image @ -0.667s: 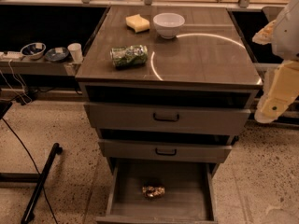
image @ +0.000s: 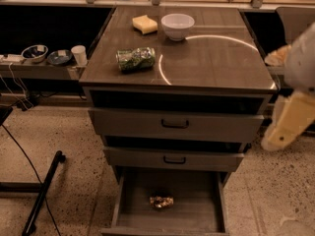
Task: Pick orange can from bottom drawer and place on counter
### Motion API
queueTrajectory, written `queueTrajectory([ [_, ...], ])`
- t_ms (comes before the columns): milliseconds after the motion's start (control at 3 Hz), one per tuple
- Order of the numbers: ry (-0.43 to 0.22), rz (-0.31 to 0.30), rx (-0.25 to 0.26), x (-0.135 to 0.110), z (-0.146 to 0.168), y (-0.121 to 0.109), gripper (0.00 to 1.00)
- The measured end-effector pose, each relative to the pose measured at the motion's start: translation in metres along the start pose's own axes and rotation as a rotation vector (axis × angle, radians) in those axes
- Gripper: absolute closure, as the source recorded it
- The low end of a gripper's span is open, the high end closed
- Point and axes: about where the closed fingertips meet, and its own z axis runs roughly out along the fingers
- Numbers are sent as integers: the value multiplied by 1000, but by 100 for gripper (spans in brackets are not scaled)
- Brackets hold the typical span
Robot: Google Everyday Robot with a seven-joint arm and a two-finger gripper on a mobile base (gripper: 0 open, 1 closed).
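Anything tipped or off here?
Both cans lie on their sides: green can on the counter, orange can in the open bottom drawer. The gripper hangs off the counter's right side, away from both.

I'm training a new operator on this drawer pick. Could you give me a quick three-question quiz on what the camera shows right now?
1. True or false: the orange can lies on the floor of the open bottom drawer.
2. Which thing lies on its side on the counter, left of the bright arc? A) white bowl B) green can C) yellow sponge
3. Fill in: the gripper hangs at the picture's ___ edge, beside the upper drawers, well apart from the orange can.
Key: 1 true; 2 B; 3 right.
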Motion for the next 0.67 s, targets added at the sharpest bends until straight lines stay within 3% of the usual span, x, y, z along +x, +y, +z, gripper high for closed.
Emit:
queueTrajectory([
  [333, -29, -8, 11, 21, 46, 16, 0],
  [667, -32, -9, 29, 21, 51, 14, 0],
])
